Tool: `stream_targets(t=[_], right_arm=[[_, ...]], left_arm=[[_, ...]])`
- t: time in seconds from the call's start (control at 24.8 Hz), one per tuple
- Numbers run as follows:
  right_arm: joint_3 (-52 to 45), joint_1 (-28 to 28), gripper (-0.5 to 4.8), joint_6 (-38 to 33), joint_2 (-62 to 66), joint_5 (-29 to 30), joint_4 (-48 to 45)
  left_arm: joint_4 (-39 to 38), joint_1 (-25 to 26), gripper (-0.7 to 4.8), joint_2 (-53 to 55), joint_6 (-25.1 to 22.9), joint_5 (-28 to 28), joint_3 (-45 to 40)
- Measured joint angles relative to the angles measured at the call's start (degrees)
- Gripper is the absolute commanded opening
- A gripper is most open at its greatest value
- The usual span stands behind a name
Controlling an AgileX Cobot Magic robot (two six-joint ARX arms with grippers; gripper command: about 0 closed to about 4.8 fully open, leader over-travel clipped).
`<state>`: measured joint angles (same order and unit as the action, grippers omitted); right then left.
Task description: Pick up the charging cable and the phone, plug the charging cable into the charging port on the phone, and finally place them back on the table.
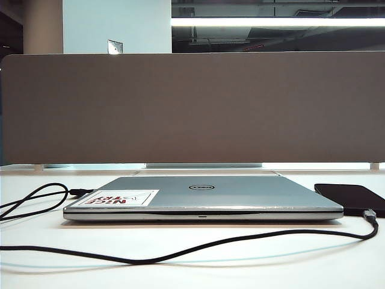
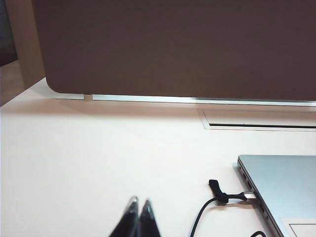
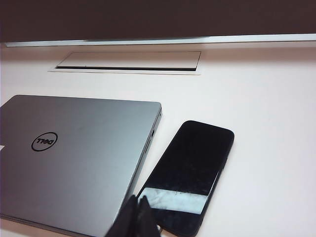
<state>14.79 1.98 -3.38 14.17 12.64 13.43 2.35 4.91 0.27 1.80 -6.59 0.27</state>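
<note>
Here, left tool point(image 2: 138, 203) pinched nearly closed above table point(image 2: 98, 158); right tool point(image 3: 138, 199) closed, empty, over phone point(image 3: 190, 168) beside laptop point(image 3: 79, 153)

My left gripper point(image 2: 138, 203) hangs low, its 2 fingertips nearly closed, just slightly apart. My right gripper point(image 3: 138, 199) has its 2 tips closed tight, nothing between them.
</note>
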Motion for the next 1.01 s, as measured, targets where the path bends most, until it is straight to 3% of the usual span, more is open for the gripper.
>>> stream_targets(t=[0.12,0.24,0.4,0.85,1.01], right_arm=[[-0.9,0.0,-0.05,0.0,-2.1,-0.8,-0.8],[-4.7,0.1,-0.05,0.2,-8.0,-9.3,-4.2],[-8.1,0.1,-0.05,0.3,-12.3,-14.9,-7.1],[-14.0,-0.2,-0.05,0.4,-14.1,-15.4,-14.1],[-14.1,-2.9,-0.05,0.4,-14.1,-13.9,-14.9]], left_arm=[[0.0,0.0,-0.05,0.0,0.0,0.0,0.0],[0.0,0.0,-0.05,0.0,0.0,0.0,0.0],[0.0,0.0,-0.05,0.0,0.0,0.0,0.0],[0.0,0.0,-0.05,0.0,0.0,0.0,0.0],[0.0,0.0,-0.05,0.0,0.0,0.0,0.0]])
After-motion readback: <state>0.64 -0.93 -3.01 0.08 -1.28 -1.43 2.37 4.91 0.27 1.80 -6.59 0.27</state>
